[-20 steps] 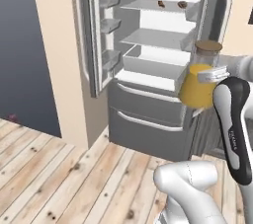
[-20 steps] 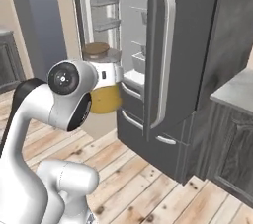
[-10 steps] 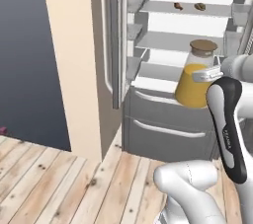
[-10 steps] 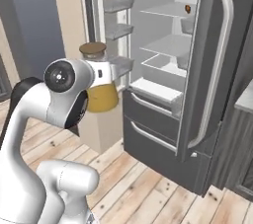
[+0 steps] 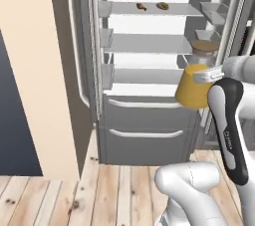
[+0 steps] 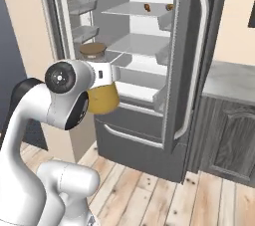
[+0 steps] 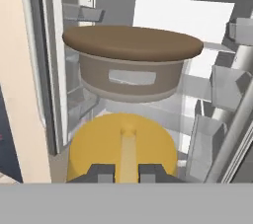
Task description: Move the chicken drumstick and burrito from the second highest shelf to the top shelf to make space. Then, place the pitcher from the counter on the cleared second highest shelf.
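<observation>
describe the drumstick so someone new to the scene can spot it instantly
Open grey fridge, top shelf: two small food pieces sit side by side. The chicken drumstick is the reddish-brown one, tapering to a thin tip; the burrito beside it is tan and oval.

A home kitchen. Tall grey fridge point(image 5: 149, 95) standing open with food on its shelves point(image 5: 149, 43), beside a stone table point(image 6: 231, 78) over dark cabinets point(image 6: 234, 135). Wooden plank floor point(image 5: 60, 200) underfoot.

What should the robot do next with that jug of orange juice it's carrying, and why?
Probably carry the pitcher forward and up toward the second highest shelf. The gripper is shut on the pitcher's handle, in front of the open fridge and below that shelf. That shelf looks bare, while the chicken drumstick and burrito already lie on the top shelf.
</observation>
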